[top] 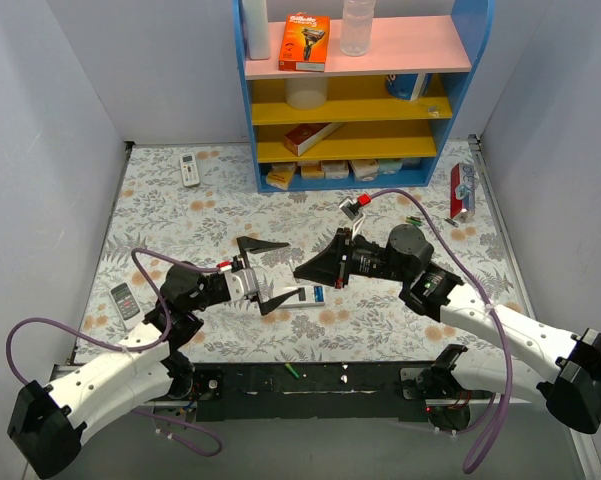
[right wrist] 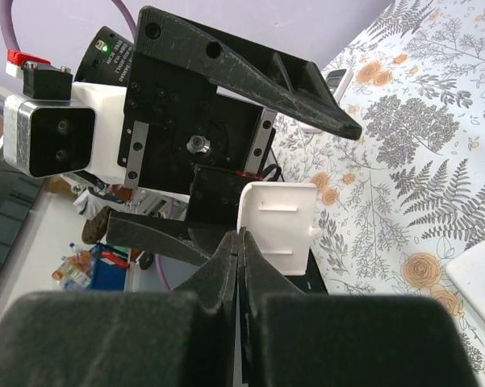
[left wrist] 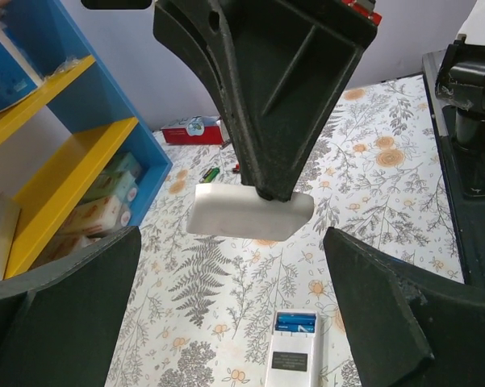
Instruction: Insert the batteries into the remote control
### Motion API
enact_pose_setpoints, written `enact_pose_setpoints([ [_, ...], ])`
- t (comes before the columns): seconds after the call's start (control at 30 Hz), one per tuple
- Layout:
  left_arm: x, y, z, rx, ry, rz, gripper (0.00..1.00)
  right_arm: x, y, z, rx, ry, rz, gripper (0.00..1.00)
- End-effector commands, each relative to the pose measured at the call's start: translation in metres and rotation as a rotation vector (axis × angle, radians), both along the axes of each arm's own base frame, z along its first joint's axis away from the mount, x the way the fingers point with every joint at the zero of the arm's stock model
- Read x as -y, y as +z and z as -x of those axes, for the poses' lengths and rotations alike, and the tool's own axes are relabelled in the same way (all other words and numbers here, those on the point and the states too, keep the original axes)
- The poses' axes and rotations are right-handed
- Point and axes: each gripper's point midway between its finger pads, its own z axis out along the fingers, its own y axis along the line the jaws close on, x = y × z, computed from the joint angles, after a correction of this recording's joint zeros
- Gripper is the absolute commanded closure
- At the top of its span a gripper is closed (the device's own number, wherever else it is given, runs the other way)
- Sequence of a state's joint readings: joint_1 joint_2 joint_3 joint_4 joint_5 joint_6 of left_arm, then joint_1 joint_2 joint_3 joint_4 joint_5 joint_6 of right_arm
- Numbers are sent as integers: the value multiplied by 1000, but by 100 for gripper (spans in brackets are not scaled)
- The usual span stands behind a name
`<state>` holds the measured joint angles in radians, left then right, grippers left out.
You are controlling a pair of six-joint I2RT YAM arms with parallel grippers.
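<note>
Top view: your left tool (top: 285, 270) is standing wide open and gripping nothing, its two fingers spreading around the tip of the right tool (top: 302, 270), which is pinching fully closed. The remote control (top: 302, 296) is lying flat on the floral desk (top: 180, 220) just below both tools, beside the left tool's near finger, with a blue cell (top: 320, 293) showing at its right end. An all-white remote (top: 189, 168) is sitting well apart at the far left, near the blue shelf (top: 242, 120). Left wrist view: you are looking between your own open fingers (left wrist: 64, 306) at the right tool hanging above the desk and clamping a white cover plate (left wrist: 250, 216) by its top edge. The plate is hanging clear of the desk. The remote control (left wrist: 291, 351) is lying back-up beneath it, recess open, the blue cell (left wrist: 296, 322) sitting in it. I cannot tell whether a second cell is in there. A green cell (left wrist: 211, 173) is lying loose on the desk further out, near the shelf foot. Right wrist view: the right tool's fingertips (right wrist: 234, 258) are pressing together on the edge of the cover plate (right wrist: 278, 218), its inner side with two ribs facing the camera. The left tool's open fingers are bracketing the plate without touching it.
</note>
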<state>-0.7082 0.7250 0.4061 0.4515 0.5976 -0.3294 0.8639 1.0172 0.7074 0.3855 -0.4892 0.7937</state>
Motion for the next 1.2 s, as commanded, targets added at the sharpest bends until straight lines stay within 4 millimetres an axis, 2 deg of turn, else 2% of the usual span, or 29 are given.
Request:
enact_pose_setpoints([
  [0.0,5,6,7,23,-49,35,2,-3,32,1,41,25,-93,99],
  [0.43,7,5,5,-9,-47,60,15,-5,25,0,0,21,-98,99],
  [0.77,8,1,3,-35,-42,69,34,-5,23,-1,-14,15,-103,99],
  [1.03,7,6,4,-39,-43,98,35,-7,18,-2,-38,18,-107,99],
  [1.17,7,5,3,-42,-36,97,40,-7,17,-2,-42,18,-103,99],
])
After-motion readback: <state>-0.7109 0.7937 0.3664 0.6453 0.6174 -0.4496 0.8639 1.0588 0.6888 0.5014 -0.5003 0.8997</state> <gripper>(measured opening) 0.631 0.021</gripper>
